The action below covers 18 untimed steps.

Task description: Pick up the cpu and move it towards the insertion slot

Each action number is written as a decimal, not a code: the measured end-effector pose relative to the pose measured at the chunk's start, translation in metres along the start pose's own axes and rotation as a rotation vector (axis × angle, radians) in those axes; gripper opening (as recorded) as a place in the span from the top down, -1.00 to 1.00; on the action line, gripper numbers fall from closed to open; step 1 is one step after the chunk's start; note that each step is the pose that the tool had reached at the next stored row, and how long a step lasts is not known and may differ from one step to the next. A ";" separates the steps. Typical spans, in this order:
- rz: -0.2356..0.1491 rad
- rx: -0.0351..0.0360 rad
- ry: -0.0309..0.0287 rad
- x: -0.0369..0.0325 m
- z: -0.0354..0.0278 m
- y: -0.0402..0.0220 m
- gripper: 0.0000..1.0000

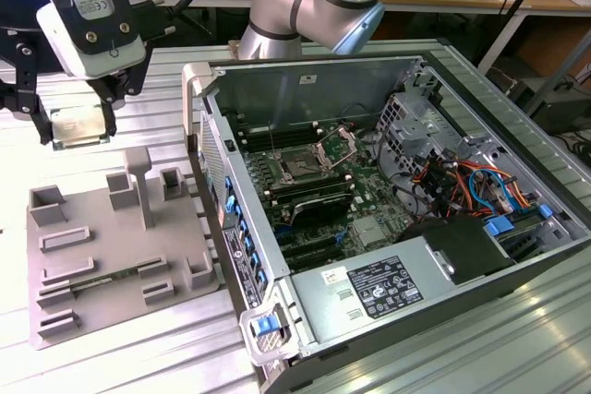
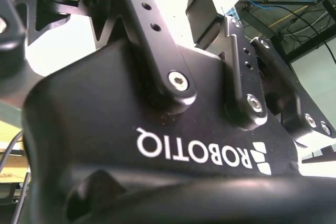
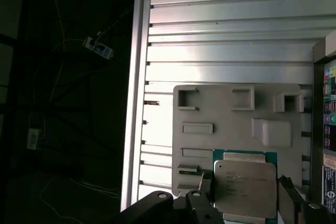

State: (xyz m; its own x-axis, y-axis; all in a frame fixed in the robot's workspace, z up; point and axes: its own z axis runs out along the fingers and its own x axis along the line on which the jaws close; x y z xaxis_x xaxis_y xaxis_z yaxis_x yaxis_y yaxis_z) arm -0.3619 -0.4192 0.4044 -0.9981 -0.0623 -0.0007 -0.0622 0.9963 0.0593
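Observation:
The cpu is a small flat square chip with a silvery top. It hangs in the air at the exterior view's upper left, above the far end of the grey tray. My gripper is shut on it, with one black finger on each side. In the first wrist view the cpu sits between the fingers, over the tray. The insertion slot is a dark square socket with its metal bracket raised. It lies inside the open computer case, well off to the exterior view's right of the gripper.
The open computer case has a tall side wall standing between the tray and the board. Raised posts stick up from the tray. Cables and a power supply fill the case's near side. The ribbed aluminium table lies underneath.

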 end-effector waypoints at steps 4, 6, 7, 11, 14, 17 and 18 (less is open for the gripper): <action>0.000 0.0000 -0.0001 -0.0027 0.0000 -0.0002 -0.09; 0.000 0.0000 -0.0001 -0.0042 0.0000 -0.0003 -0.09; 0.000 0.0000 -0.0001 -0.0051 0.0000 -0.0003 -0.09; 0.000 0.0000 -0.0001 -0.0082 0.0000 -0.0005 -0.09; 0.000 0.0000 -0.0001 -0.0100 0.0000 -0.0006 -0.09; 0.000 0.0000 -0.0001 -0.0122 0.0000 -0.0008 -0.09; 0.000 0.0000 -0.0001 -0.0128 0.0000 -0.0008 -0.09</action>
State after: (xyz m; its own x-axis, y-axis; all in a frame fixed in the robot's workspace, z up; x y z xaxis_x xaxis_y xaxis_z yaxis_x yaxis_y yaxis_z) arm -0.3491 -0.4192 0.4044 -0.9981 -0.0622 -0.0008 -0.0622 0.9963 0.0593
